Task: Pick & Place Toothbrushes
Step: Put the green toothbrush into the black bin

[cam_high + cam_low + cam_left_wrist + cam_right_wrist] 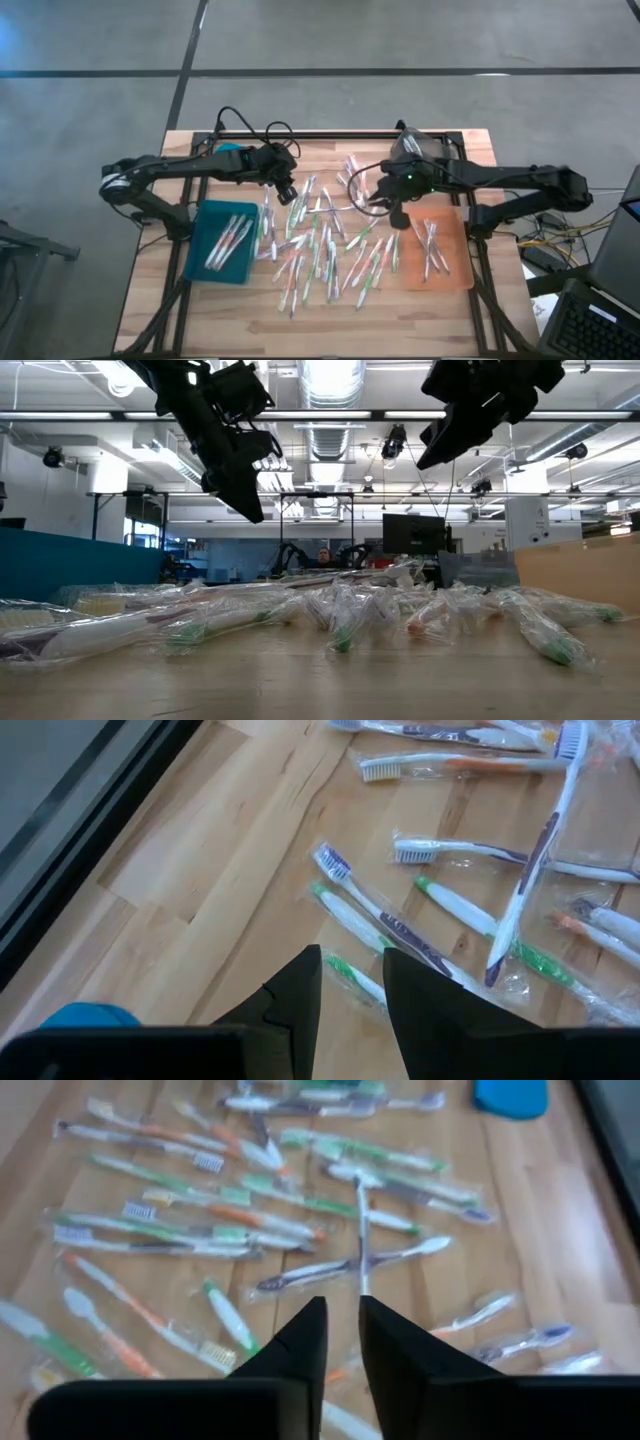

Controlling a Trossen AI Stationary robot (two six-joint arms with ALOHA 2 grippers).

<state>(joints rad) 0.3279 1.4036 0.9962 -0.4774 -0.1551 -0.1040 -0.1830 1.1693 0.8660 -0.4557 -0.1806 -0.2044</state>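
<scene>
Left gripper (pixel 288 193) hangs above the wooden table (pixel 200 160) with its jaws parted by a narrow gap and nothing between them; wrapped toothbrushes (pixel 320 245) lie scattered just ahead of and below the fingertips (pixel 300 982). Right gripper (pixel 396 216) is raised likewise, jaws slightly apart and empty, the heap spread beyond them, between a teal tray (pixel 205 268) and an orange tray (pixel 455 275) that each hold several.

A grey concrete floor (pixel 90 40) surrounds the wooden bench (pixel 330 310), crossed by dark seam lines; the bench's planks are pale and light-brown; beyond it lies a large open hall with white ceiling ducts (pixel 330 380), pipes and strip lights (pixel 90 415); the teal tray's wall stands at one side; dark monitors (pixel 410 532) sit farther back.
</scene>
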